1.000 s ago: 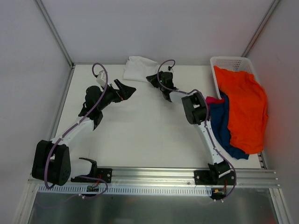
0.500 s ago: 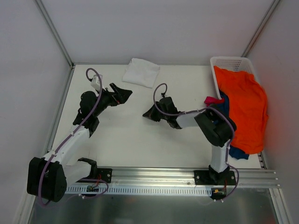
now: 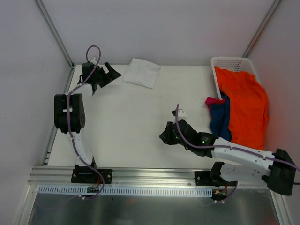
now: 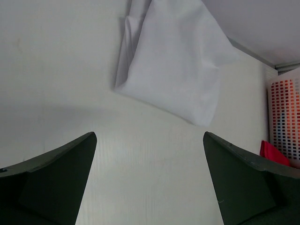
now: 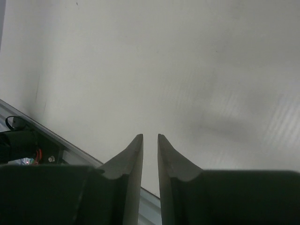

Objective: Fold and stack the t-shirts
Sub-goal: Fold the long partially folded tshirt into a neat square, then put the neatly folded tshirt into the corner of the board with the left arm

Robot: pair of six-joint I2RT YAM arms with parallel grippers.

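The white t-shirt (image 3: 142, 72) lies folded at the back of the table, and it fills the top of the left wrist view (image 4: 173, 70). My left gripper (image 3: 111, 73) is open and empty just left of it, not touching; in its own view (image 4: 149, 135) the jaws stand wide apart over bare table. My right gripper (image 3: 164, 138) is over the table's near middle, far from the shirts, its jaws almost together with nothing between them (image 5: 150, 137). The orange t-shirt (image 3: 244, 101) drapes over the basket, with the navy t-shirt (image 3: 219, 121) and the magenta t-shirt (image 3: 213, 100) at its left edge.
The white lattice basket (image 3: 228, 63) stands at the back right corner; its wall shows in the left wrist view (image 4: 283, 112). The metal rail (image 3: 150, 176) runs along the near edge and shows in the right wrist view (image 5: 42, 140). Walls close off the left, back and right.
My left arm has swung to the back left, beside the white t-shirt. My right arm has drawn back from the table's middle toward the near edge, rising.
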